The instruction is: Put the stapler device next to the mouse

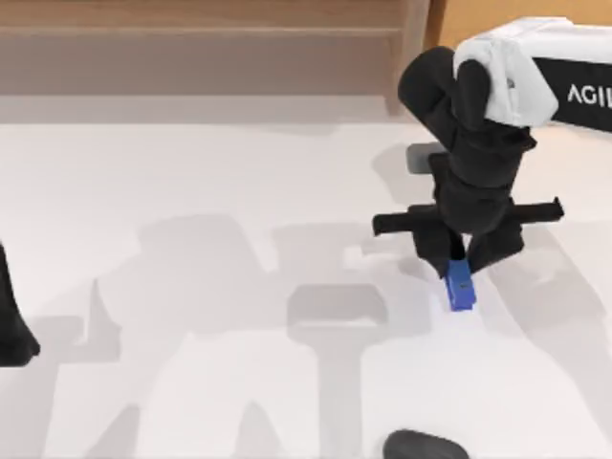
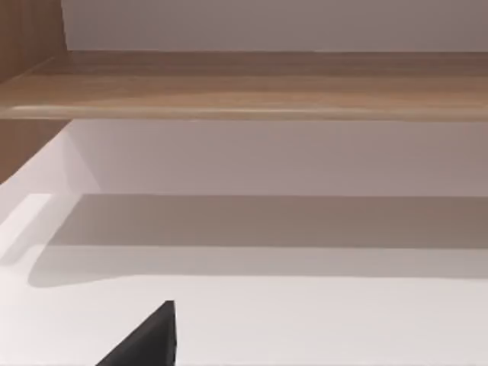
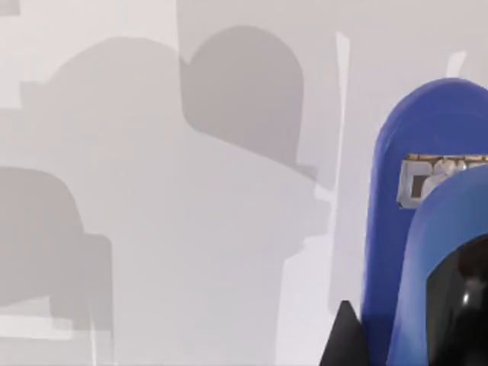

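1. The right arm is seen in the upper right of the top view, its white housing reaching in from the right edge and its black links bent steeply downward over the white table (image 1: 191,191).
2. The right gripper (image 1: 457,260) is pointed down at the table, right of centre in the frame, with a black crossbar spread level just above its fingers.
3. The stapler device (image 1: 461,285) is clamped between the gripper's fingers; its bright-blue body sticks out below the fingertips, toward the lower edge of the frame.
4. Whether the stapler device is touching the table or lifted off it cannot be told from above.
5. In the right wrist view the stapler device (image 3: 396,252) is seen close up at the right side of the frame, blue and rounded at its far end, with a small pale plate set into it.
6. The mouse (image 1: 426,446) is lying at the bottom edge of the top view, slightly right of centre, well apart from the stapler device.
7. The left gripper (image 1: 14,335) is parked at the left edge of the top view, low in the frame; its state cannot be told.
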Motion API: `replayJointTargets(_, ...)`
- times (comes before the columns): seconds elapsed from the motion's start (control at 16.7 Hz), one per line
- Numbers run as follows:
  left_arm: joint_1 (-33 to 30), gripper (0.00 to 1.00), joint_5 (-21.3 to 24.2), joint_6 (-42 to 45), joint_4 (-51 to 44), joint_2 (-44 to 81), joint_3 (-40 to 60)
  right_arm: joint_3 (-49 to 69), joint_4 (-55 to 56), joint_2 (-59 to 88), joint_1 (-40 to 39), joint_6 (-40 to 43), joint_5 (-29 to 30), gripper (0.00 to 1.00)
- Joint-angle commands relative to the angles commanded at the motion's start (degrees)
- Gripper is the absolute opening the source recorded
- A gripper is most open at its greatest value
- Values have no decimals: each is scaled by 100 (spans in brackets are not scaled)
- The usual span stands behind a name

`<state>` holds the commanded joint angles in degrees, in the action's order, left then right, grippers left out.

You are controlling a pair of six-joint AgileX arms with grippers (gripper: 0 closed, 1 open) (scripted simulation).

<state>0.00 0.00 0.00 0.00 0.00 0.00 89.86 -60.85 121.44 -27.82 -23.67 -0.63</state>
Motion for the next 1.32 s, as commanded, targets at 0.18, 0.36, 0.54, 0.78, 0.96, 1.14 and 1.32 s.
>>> replayJointTargets(0.18,0,100,0,0,0,0,0,-117,64,-193,-472,-916,14,0)
replayJointTargets(0.36,0,100,0,0,0,0,0,-158,114,-312,-685,-1284,32,0)
replayJointTargets(0.54,0,100,0,0,0,0,0,-158,115,-315,-689,-1291,33,0)
replayJointTargets(0.78,0,100,0,0,0,0,0,-140,130,-287,-661,-1299,9,0)
replayJointTargets(0.96,0,100,0,0,0,0,0,-148,174,-280,-675,-1310,-37,0)
replayJointTargets(1.14,0,100,0,0,0,0,0,-184,184,-246,-696,-1323,-119,0)
replayJointTargets(1.32,0,100,0,0,0,0,0,-245,149,-193,-702,-1336,-228,0)
